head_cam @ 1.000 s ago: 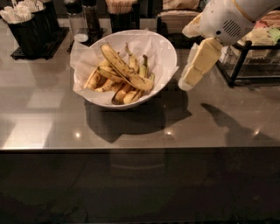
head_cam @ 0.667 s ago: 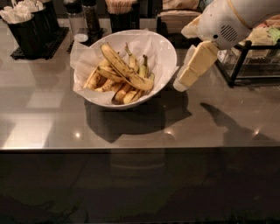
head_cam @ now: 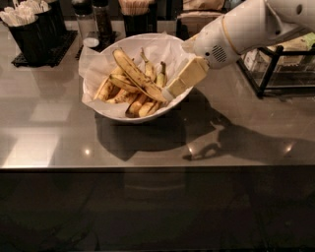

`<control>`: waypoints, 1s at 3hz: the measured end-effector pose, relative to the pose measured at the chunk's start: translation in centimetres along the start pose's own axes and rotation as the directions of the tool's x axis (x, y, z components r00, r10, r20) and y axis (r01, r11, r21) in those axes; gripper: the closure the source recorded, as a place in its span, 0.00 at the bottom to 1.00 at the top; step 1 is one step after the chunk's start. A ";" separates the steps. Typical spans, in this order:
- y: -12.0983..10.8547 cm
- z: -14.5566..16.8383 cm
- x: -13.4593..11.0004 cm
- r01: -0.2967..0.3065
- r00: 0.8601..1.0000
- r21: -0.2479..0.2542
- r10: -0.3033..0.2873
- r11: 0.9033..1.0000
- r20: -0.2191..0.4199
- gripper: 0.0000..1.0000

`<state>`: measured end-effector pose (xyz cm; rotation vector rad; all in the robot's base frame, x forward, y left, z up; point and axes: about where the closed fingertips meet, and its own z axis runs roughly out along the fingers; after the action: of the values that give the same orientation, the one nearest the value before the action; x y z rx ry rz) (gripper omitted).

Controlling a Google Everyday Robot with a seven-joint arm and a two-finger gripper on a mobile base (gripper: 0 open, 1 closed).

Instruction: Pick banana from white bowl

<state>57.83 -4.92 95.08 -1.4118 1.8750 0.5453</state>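
The white bowl (head_cam: 111,112) lined with crinkled white paper sits on the grey table, left of centre. Several bananas lie in it. The longest banana (head_cam: 135,74), yellow with dark brown streaks, lies diagonally on top of the pile, from upper left to lower right. My gripper (head_cam: 171,90), cream-coloured on a white arm, reaches in from the upper right over the bowl's right rim. Its tip is at the banana's lower right end. I cannot tell whether it touches the banana.
A black holder with white packets (head_cam: 28,28) stands at the back left. Shakers (head_cam: 93,23) and a cup of sticks (head_cam: 135,15) stand behind the bowl. A black wire rack (head_cam: 280,74) stands at the right. The table's front edge (head_cam: 157,167) runs across the middle.
My gripper has moved left, from beside the bowl's right side to over its right rim, reaching the long banana's end. The bowl and bananas have not moved.
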 end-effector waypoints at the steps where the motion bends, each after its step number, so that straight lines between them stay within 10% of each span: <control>1: -0.7 2.9 -1.0 0.000 0.999 -0.043 0.002 0.999 0.038 0.00; 3: -0.1 4.4 -1.0 -0.023 0.996 -0.039 0.026 0.999 0.084 0.00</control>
<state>59.34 -1.23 92.96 -1.3699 1.8257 0.6459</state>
